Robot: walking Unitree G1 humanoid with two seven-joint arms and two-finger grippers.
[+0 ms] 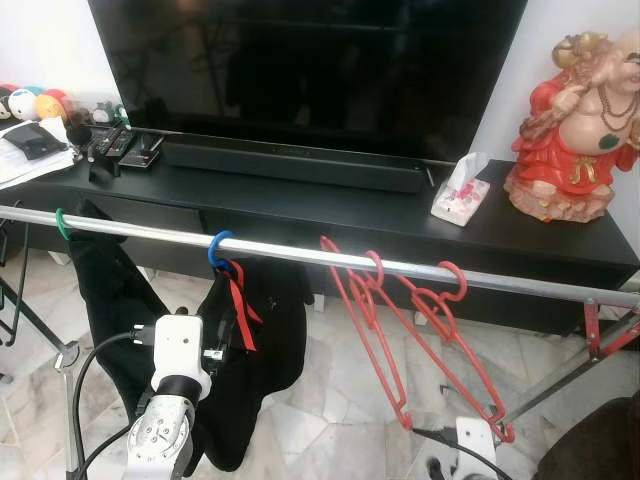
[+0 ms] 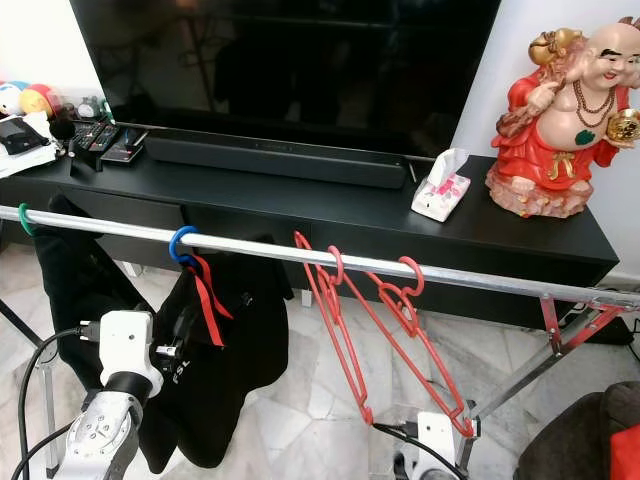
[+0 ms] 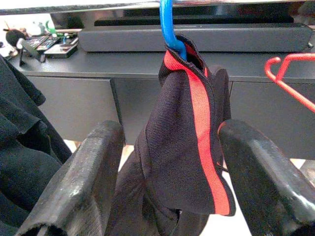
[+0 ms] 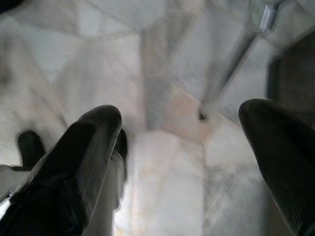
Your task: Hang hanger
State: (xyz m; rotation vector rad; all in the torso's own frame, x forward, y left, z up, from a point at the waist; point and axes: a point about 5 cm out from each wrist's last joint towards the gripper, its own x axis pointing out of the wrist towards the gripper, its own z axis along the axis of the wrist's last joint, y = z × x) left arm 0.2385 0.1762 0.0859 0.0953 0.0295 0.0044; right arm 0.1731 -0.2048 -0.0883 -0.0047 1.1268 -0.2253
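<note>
Blue hanger (image 1: 219,249) is already hooking over the silver rail (image 1: 300,256), black garment (image 3: 182,147) hanging off it; left gripper (image 3: 172,182) is sitting with fingers apart either side of the cloth, not clamping — touching or not, can't quite tell; right gripper (image 4: 187,162) is moving, fingers spread, pointing at the floor; red hangers (image 1: 420,330) are dangling further along the rail; best move — be backing the left claw straight out, low, without snagging the cloth or nudging the hook off

A silver rail (image 1: 300,255) carries a blue hanger (image 1: 218,248) with black garment (image 1: 255,340) and two red hangers (image 1: 420,330)
</note>
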